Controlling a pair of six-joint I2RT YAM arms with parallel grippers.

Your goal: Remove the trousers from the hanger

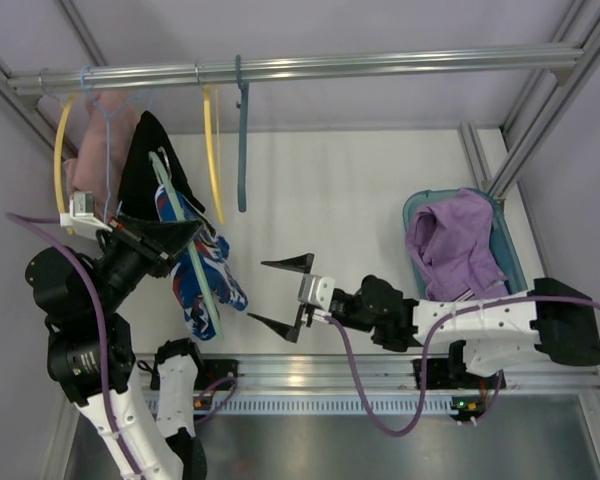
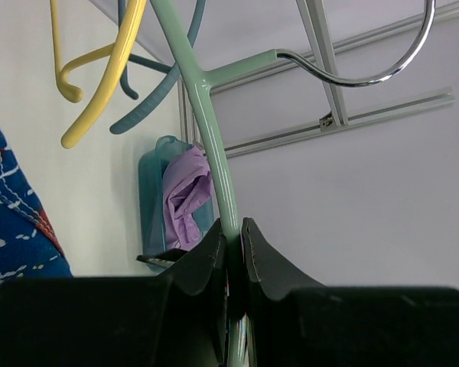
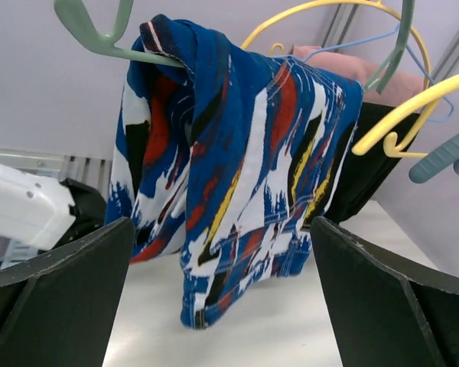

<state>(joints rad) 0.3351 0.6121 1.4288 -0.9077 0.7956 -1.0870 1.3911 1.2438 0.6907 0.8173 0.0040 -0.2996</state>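
The hanger — its bar hidden under the trousers, its top cut off at the edge.

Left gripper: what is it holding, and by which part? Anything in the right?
Left gripper is shut on the hanger, on its green arm below the hook branch. Right gripper is open, holding nothing.

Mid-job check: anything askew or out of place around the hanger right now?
Yes. The mint-green hanger is off the rail, held slanted in the shut left gripper, with the trousers bunched over its bar. The right gripper is open, facing them. The purple cloth spills over the teal bin rim.
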